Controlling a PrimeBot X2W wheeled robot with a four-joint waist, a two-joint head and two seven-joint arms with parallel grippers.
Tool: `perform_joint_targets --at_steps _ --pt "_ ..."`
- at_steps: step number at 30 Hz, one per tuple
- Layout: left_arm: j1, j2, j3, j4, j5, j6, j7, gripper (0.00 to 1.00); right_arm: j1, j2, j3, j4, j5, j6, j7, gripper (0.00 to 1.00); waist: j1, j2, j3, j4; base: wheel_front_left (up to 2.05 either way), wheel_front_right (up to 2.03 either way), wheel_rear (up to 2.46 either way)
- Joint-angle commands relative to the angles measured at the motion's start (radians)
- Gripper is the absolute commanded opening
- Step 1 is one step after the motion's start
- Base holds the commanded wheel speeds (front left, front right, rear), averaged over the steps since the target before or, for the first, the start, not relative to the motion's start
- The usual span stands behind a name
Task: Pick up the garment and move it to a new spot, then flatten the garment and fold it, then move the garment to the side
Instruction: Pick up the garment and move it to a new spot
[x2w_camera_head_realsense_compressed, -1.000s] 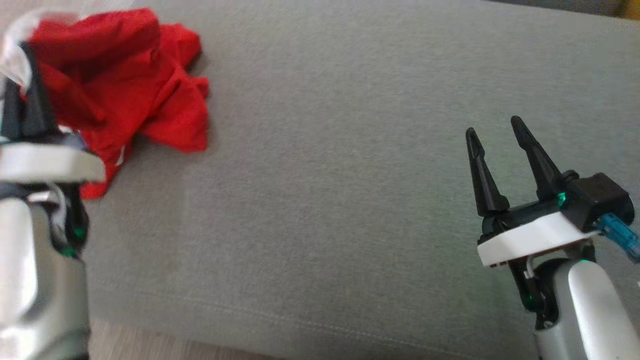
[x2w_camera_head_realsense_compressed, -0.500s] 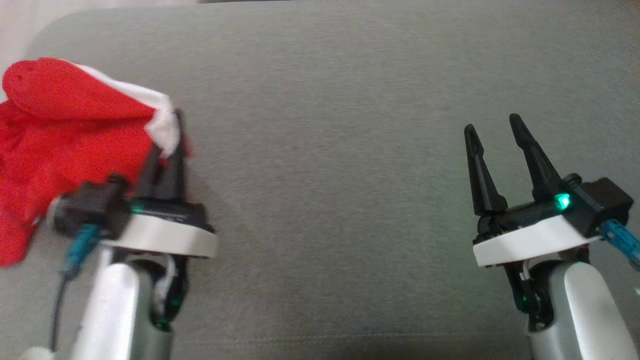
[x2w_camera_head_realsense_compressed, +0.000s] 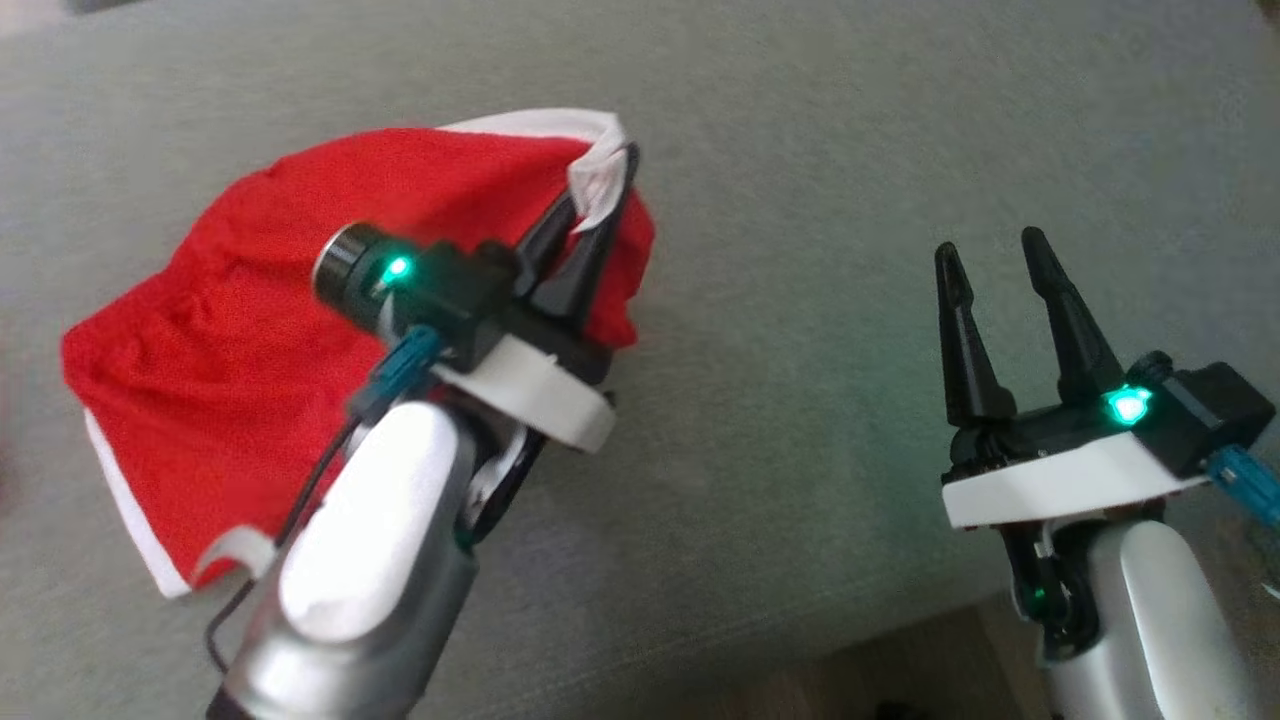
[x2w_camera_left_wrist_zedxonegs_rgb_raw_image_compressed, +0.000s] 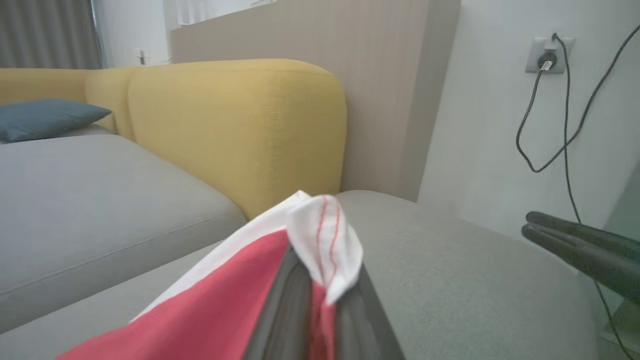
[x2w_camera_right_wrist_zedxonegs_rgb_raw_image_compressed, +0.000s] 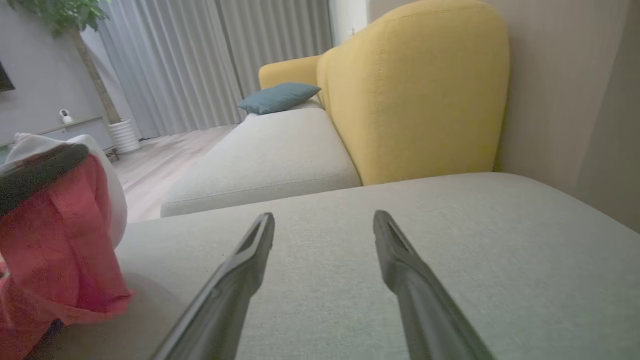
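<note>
While your left gripper is clamping shut on the white hem of the red garment, you are holding that edge lifted above the grey cushion. The rest of the cloth is draping down toward your left. Your right gripper is hovering well apart over bare cushion, fingers spread wide with nothing between them. By my judgement you are partway through the first step: the pick-up looks done, while setting down, flattening, folding and moving aside are all waiting.
</note>
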Motion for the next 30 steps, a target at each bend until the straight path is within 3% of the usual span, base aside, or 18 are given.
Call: perform_joint_targets --at_steps 1,9,10,11,12,20,30 --pt "-0.056 -0.002 0.005 -0.015 -0.011 -0.002 -0.010 0.00 -0.026 0.003 0.023 -0.025 0.017 0.004 -0.016 1.00 0.0000 -0.0001 0.074 -0.078 0.00 0.00 0.00" --pt "-0.114 -0.003 -0.103 0.136 -0.066 0.019 0.024 0.00 -0.039 0.003 0.028 0.007 0.046 0.004 -0.055 1.00 0.0000 -0.0001 0.147 -0.110 0.00 0.00 0.00" --pt "-0.118 -0.003 -0.111 0.159 -0.067 0.019 0.032 0.25 -0.041 0.003 0.028 0.010 0.047 0.004 -0.058 1.00 0.0000 -0.0001 0.151 -0.105 0.00 0.00 0.00" --pt "-0.122 -0.003 -0.119 0.178 -0.066 0.018 0.035 0.66 -0.044 0.003 0.028 0.013 0.047 0.004 -0.059 1.00 0.0000 -0.0001 0.153 -0.099 0.00 0.00 0.00" --pt "-0.127 -0.003 -0.127 0.192 -0.062 0.018 0.033 1.00 -0.048 0.003 0.028 0.015 0.046 0.004 -0.060 1.00 0.0000 -0.0001 0.155 -0.092 0.00 0.00 0.00" --pt "-0.115 0.008 -0.156 0.220 -0.031 0.041 -0.027 1.00 -0.057 0.003 0.016 0.027 0.026 0.004 -0.053 1.00 0.0000 -0.0001 0.114 0.000 0.00 0.00 0.00" --pt "-0.026 0.078 -0.053 0.135 -0.042 0.151 -0.101 1.00 -0.041 0.003 -0.014 0.004 -0.017 0.004 -0.007 1.00 0.0000 -0.0001 0.035 0.153 0.00 0.00 0.00"
